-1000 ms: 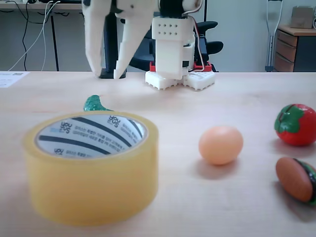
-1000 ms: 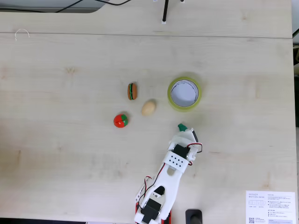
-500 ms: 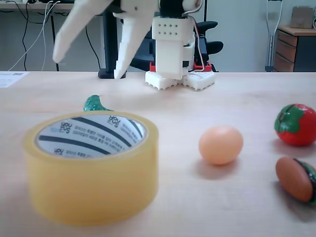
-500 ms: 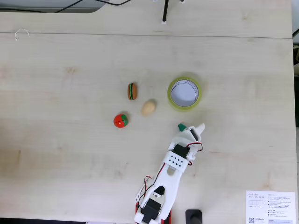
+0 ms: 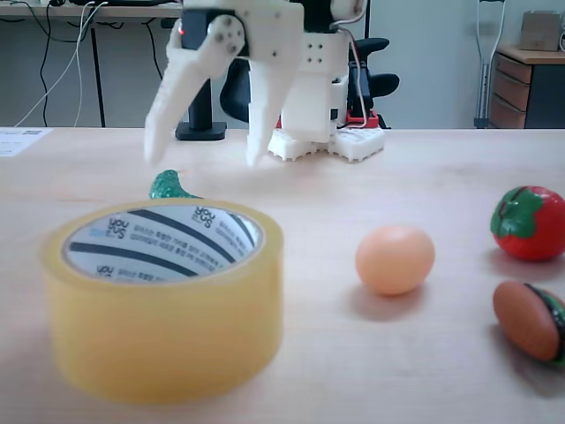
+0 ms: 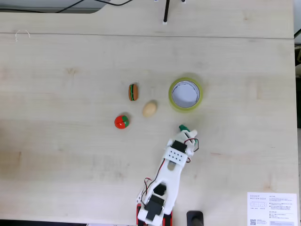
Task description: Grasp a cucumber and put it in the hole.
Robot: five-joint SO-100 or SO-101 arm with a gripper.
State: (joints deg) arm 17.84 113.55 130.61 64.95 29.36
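Note:
The cucumber (image 5: pixel 169 186) is a small dark green glossy piece lying on the table just behind the yellowish tape roll (image 5: pixel 163 305). The roll's hole (image 5: pixel 163 240) shows a white core with dark stripes. My white gripper (image 5: pixel 207 161) hangs open a little above the cucumber, and slightly to its right in this fixed view, with nothing between its fingers. From above in another fixed view, the gripper (image 6: pixel 188 135) reaches over the cucumber (image 6: pixel 182 127) and hides part of it. The tape roll (image 6: pixel 172 96) lies just beyond.
An egg (image 5: pixel 395 259), a red tomato (image 5: pixel 530 223) and a toy burger (image 5: pixel 530 320) lie right of the roll. From above they sit left of the roll: egg (image 6: pixel 149 108), tomato (image 6: pixel 121 121), burger (image 6: pixel 133 92). A paper sheet (image 6: pixel 272 208) lies at the bottom right.
The jaws spread wider, then the gripper dropped lower and turned a little over the cucumber. The cucumber and the other objects have not moved.

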